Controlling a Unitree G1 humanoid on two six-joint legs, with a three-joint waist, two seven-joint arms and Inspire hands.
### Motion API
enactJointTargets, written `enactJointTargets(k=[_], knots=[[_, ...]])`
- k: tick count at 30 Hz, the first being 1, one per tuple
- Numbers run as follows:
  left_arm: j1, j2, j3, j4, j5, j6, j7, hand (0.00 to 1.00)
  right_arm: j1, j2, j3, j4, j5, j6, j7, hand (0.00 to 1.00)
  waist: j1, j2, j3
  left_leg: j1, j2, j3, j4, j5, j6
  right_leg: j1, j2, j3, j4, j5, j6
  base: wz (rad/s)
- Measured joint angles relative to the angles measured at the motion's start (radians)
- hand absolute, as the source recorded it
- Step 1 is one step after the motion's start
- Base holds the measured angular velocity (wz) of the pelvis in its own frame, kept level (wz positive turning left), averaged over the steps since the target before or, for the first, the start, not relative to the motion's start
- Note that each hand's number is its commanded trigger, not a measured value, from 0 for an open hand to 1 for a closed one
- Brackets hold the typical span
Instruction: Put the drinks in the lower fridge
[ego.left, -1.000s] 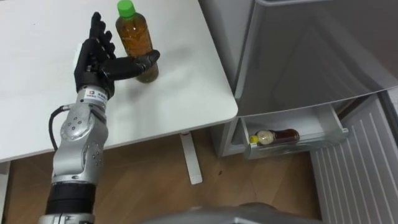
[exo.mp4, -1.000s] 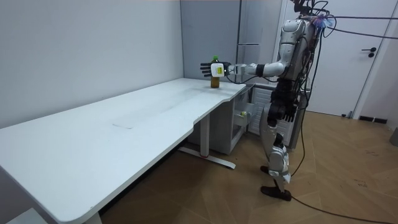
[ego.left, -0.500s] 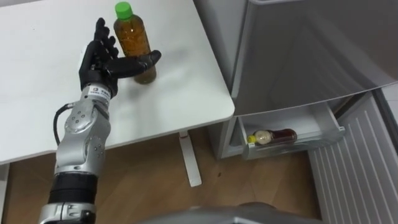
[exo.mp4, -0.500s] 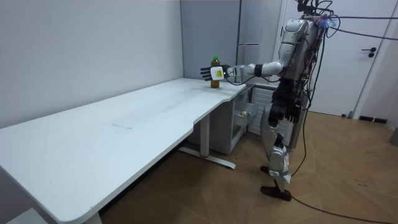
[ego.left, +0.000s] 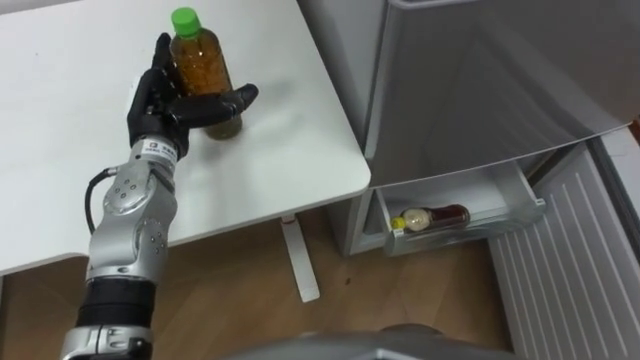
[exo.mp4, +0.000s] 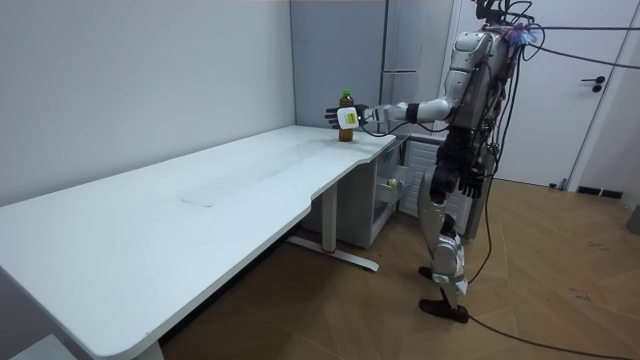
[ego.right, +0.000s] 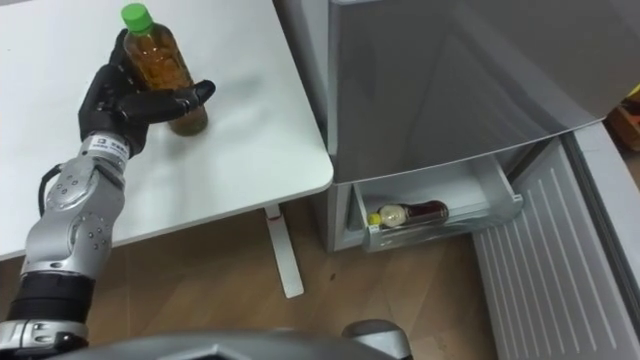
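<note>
- The bottle (ego.left: 205, 80) stands at the far right of the table (ego.left: 290, 150), not in the fridge (ego.left: 480, 90) yet.
- The left hand (ego.left: 160, 105) has its thumb hooked across the front and its fingers against the bottle's far-left side. It's not holding it yet, the hand still looks open to me.
- The right hand (exo.mp4: 467, 183) hangs by the robot's side, can't tell its state.
- Risk: lift on a light grip and the smooth bottle could slip, tip, or roll off the table's right edge.
- The low drawer (ego.left: 520, 195) is open at right with a second bottle (ego.left: 432, 216) lying in it. Come in too low and you'd clip the rim or land on that one.
</note>
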Motion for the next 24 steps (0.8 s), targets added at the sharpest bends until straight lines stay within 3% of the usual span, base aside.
enactJointTargets(k=[1, 10, 24], knots=[[0.0, 0.002, 0.0, 0.0, 0.0, 0.001, 0.001, 1.0, 0.0, 0.0, 0.0, -0.001, 0.0, 0.0, 0.0, 0.0, 0.0, 0.0, 0.0, 0.0, 0.0, 0.0, 0.0, 0.0, 0.0, 0.0, 0.0, 0.0, 0.0, 0.0, 0.0, 0.0], [-0.001, 0.017, -0.003, 0.011, 0.001, 0.041, 0.017, 1.0, -0.002, 0.0, 0.0, -0.003, -0.004, 0.022, 0.0, 0.0, -0.004, -0.001, 0.0006, -0.001, 0.0, 0.001, -0.001, 0.0, 0.0, -0.001, 0.001, 0.0, 0.002, 0.0, 0.0, 0.0], [-0.003, 0.018, -0.003, 0.021, -0.008, 0.061, 0.019, 1.0, -0.007, 0.0, 0.008, -0.003, -0.004, 0.022, 0.0, 0.0, -0.007, -0.002, 0.0011, -0.001, 0.0, 0.001, -0.003, 0.0, 0.0, -0.003, 0.001, 0.001, 0.001, 0.0, 0.0, 0.0]])
